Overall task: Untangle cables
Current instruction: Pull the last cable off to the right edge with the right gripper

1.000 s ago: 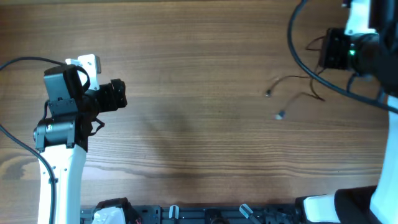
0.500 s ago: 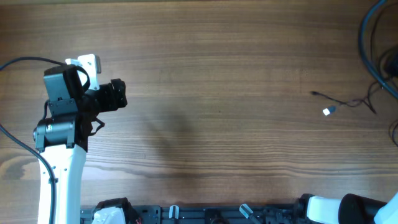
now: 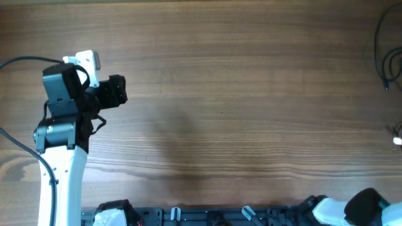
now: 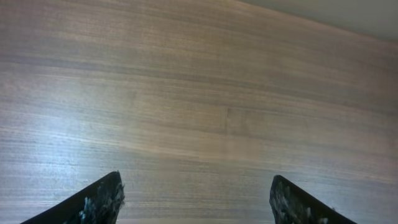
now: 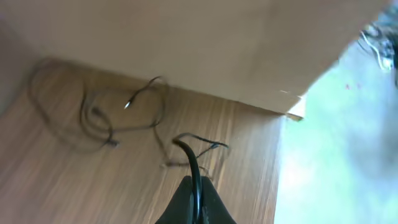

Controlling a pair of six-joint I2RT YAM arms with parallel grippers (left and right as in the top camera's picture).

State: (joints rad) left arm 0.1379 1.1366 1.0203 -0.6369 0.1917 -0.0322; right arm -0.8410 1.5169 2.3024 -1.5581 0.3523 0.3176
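The cables show in the right wrist view as thin black wires, blurred, lying loose on the wood: one loop [image 5: 93,121] at left with a small plug, and more strands [image 5: 205,144] just ahead of the jaws. My right gripper [image 5: 196,185] is shut on a black cable that rises from between its fingers. In the overhead view the right gripper is out of frame, and a small white plug [image 3: 397,140] and a coil of loose black cable show at the right edge. My left gripper [image 3: 117,93] [image 4: 196,198] is open and empty over bare wood at the far left.
The wooden table [image 3: 239,94] fills the overhead view. A loose black cable [image 3: 380,44] loops at the top right edge. In the right wrist view the table's edge [image 5: 292,112] lies at right, with pale floor beyond it. A black rail [image 3: 207,216] runs along the front.
My right arm has swung right and left the overhead view. The thin cables went with it to the right edge. My left arm has barely shifted.
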